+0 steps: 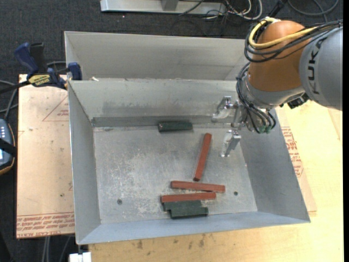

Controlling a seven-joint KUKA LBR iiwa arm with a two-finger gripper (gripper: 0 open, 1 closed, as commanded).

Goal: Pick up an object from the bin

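One tilted reddish-brown stick (203,156) lies just left of the jaws, which stand apart.

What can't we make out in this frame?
Camera view: height of the gripper above the bin floor, flattened by the overhead angle.
Camera view: whether the lowest red-brown stick overlaps the dark block beside it; edges merge.
Camera view: whatever the orange cover hides.
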